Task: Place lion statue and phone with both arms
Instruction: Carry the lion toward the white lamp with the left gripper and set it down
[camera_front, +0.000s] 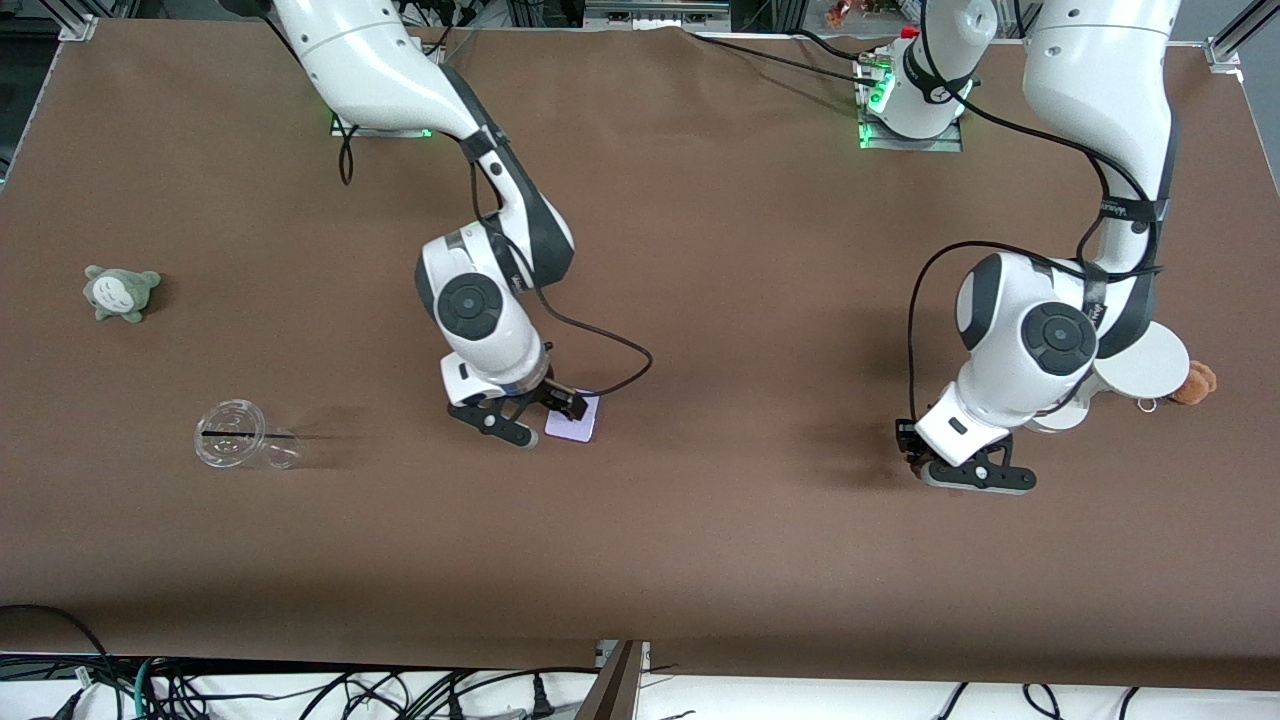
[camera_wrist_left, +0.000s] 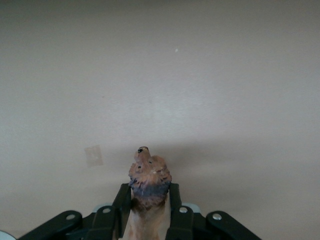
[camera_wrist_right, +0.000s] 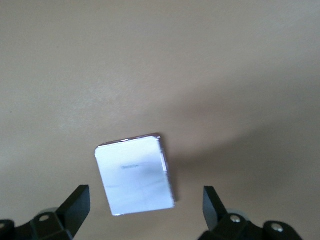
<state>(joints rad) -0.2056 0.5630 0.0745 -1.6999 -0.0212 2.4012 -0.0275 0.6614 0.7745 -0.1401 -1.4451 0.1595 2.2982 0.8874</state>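
The phone (camera_front: 574, 420) is a pale lavender slab that lies flat on the brown table near its middle. My right gripper (camera_front: 535, 420) is low over it and open. In the right wrist view the phone (camera_wrist_right: 135, 175) lies between the two spread fingers (camera_wrist_right: 79, 204) without touching them. My left gripper (camera_front: 975, 476) is well above the table toward the left arm's end. It is shut on the lion statue (camera_wrist_left: 149, 182), whose orange-brown head with a dark band sticks out between the fingers (camera_wrist_left: 122, 202). The statue is hidden in the front view.
A grey-green plush (camera_front: 120, 292) and a clear plastic cup (camera_front: 240, 437) on its side lie toward the right arm's end. A white round stand (camera_front: 1140, 370) and a fuzzy orange-brown plush (camera_front: 1195, 383) sit beside the left arm.
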